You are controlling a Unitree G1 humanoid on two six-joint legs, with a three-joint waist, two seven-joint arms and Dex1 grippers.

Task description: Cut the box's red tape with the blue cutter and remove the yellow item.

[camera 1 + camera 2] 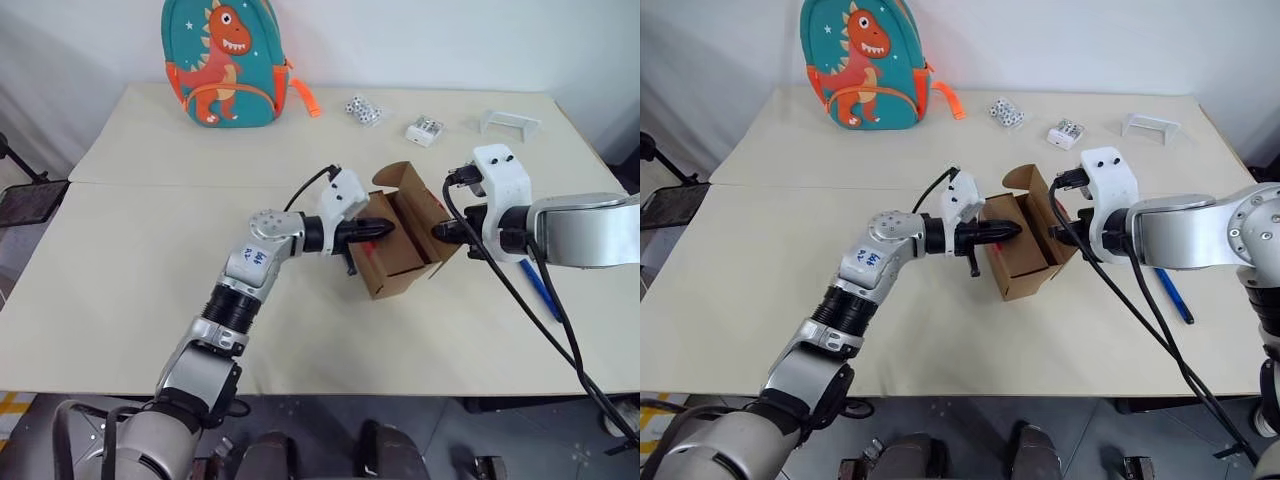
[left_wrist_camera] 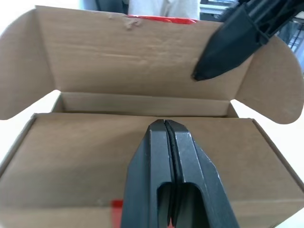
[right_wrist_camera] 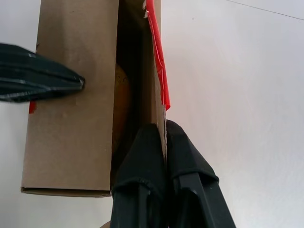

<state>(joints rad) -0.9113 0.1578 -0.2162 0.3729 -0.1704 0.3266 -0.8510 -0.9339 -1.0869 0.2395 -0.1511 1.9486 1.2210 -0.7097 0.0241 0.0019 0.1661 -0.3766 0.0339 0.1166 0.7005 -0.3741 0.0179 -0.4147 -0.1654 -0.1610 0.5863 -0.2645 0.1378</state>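
One step looks done: the box (image 1: 395, 245) stands at mid-desk w/ its lid flap raised, and the red tape (image 3: 159, 61) is seen torn along the flap's edge (a second red scrap shows low on the front wall in the left wrist view), so cutting is judged finished. Left to do: the yellow item must be lifted out; a dull yellowish shape is glimpsed deep in the gap in the right wrist view, but it can't be made out for sure. The carton is plain brown corrugated card, rounded side tabs spread, inner walls clean. The left pincer (image 1: 1005, 231) is held shut, nothing in it, tips pressed against or just over the box's front wall. The right pincer (image 3: 165, 130) is shut on the raised flap's edge, approx. beside the torn tape, so the lid is kept open. The blue cutter (image 1: 540, 289) is laid on the desk (image 1: 120, 280) to the robot's right, apart from the box. Further back a dinosaur backpack (image 1: 225, 60) is stood upright.
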